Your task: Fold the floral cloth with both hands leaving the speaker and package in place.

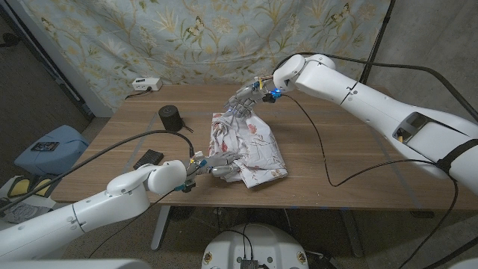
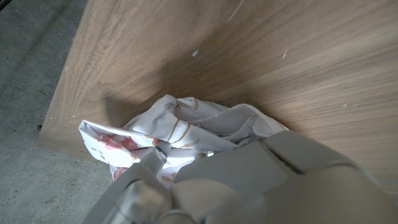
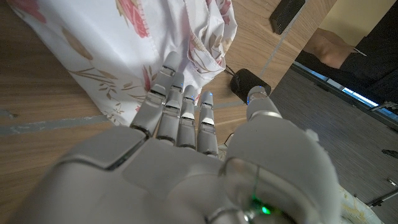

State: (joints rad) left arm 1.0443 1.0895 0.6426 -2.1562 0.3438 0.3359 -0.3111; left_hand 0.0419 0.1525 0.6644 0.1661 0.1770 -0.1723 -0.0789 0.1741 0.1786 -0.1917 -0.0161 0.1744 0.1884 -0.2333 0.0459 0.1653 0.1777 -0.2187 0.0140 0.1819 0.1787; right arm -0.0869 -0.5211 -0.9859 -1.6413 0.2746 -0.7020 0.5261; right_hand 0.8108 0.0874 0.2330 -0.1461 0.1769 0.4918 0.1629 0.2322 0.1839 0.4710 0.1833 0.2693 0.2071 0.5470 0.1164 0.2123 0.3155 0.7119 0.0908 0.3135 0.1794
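Note:
The floral cloth (image 1: 247,146) lies crumpled at the table's middle, white with pink flowers. At its near left corner my left hand (image 1: 216,165) rests open on a bunched fold; the left wrist view has the cloth (image 2: 180,132) gathered against my fingers (image 2: 155,163). My right hand (image 1: 246,97) hovers at the cloth's far edge with fingers straight and together, thumb apart. In the right wrist view its fingertips (image 3: 180,99) reach the hem of the cloth (image 3: 118,43) and hold nothing. The black round speaker (image 1: 171,116) stands left of the cloth. The flat black package (image 1: 148,158) lies nearer the front left.
A white power box (image 1: 144,84) sits at the table's far left edge. A black cable (image 1: 321,149) from my right arm trails across the right half of the table (image 1: 358,142). A patterned curtain hangs behind. The speaker (image 3: 250,81) and package (image 3: 289,12) lie left of my right hand.

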